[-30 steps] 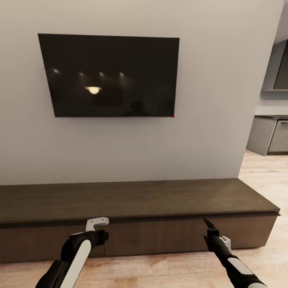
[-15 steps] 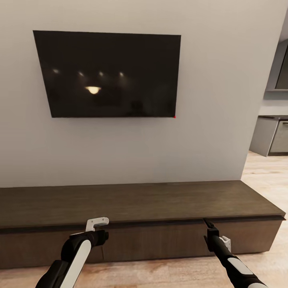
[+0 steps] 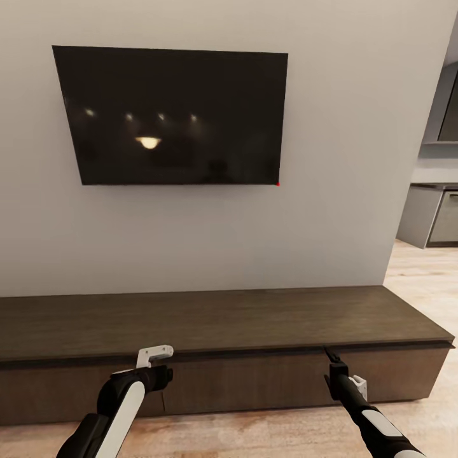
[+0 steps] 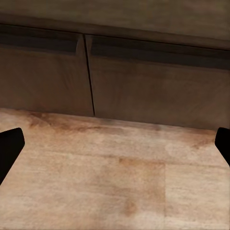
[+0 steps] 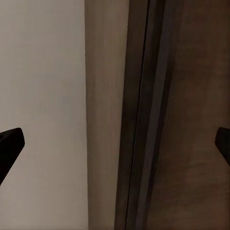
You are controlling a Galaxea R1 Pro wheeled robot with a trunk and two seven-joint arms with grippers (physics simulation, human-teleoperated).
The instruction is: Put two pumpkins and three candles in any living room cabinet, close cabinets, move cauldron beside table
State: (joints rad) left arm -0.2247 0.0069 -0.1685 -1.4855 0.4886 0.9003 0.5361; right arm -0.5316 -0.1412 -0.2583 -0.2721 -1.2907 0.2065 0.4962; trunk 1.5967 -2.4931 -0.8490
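You face the long, low, dark brown wood cabinet [image 3: 216,331] at twelve o'clock, drawer fronts shut, with your left gripper [image 4: 115,143] and right gripper [image 5: 115,141] both spread wide, empty.

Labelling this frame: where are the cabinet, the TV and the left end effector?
cabinet [image 3: 222,321]: head view, flat top.
TV [image 3: 172,114]: head view, screen middle.
left end effector [image 3: 166,376]: head view, between its fingertips.

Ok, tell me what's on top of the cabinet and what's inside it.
The cabinet has a bare dark wood top, with a TV on the wall above. Its drawer fronts are shut, so whatever is inside is hidden.
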